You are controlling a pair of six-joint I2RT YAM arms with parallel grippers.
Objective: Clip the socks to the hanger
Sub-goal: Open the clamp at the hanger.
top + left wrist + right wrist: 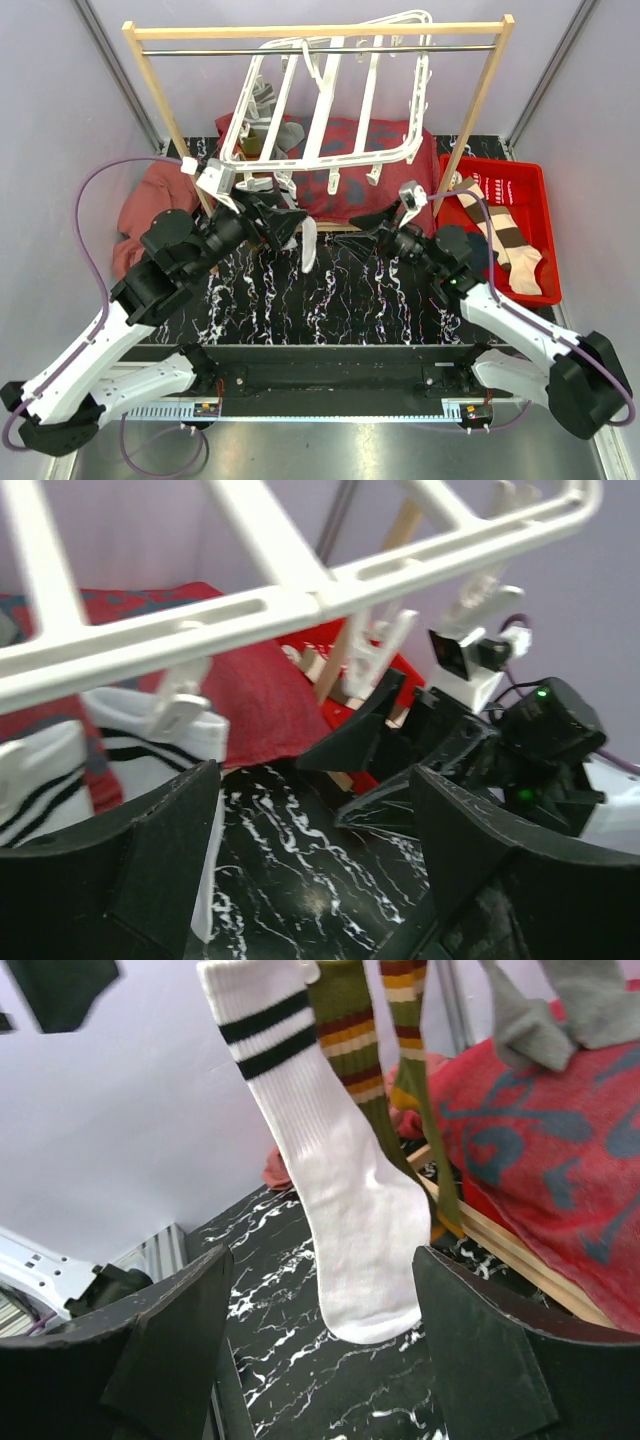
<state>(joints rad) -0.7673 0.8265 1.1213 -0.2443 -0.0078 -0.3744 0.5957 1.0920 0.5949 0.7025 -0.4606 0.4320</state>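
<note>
The left arm reaches forward from its base, its forearm angling up and toward the centre, and the left gripper [290, 222] sits just under the near rail of the hanger [330, 100]. Its fingers [150, 850] are spread wide with nothing between them. The right arm mirrors it, stretched from the right base up and inward, so that the right gripper [372, 222] faces the left one across a short gap. Its jaws are parted too and grasp nothing.

The hanger hangs tilted from the wooden rail frame [320, 32], its near edge lower than the far one, with clips dangling below its bars. A white sock [345, 1210] with two dark stripes hangs from the near edge, its toe hanging low near the black marbled table [330, 300], between the two grippers. In the right wrist view it hangs straight ahead of the open fingers, apart from them. Just behind it hangs an olive striped sock [365, 1070], and a grey sock [555, 1010] hangs further right, above a red cloth [540, 1160].

Two beige-brown striped socks [505, 240] lie in the red bin [530, 180] to the right of the right arm.
</note>
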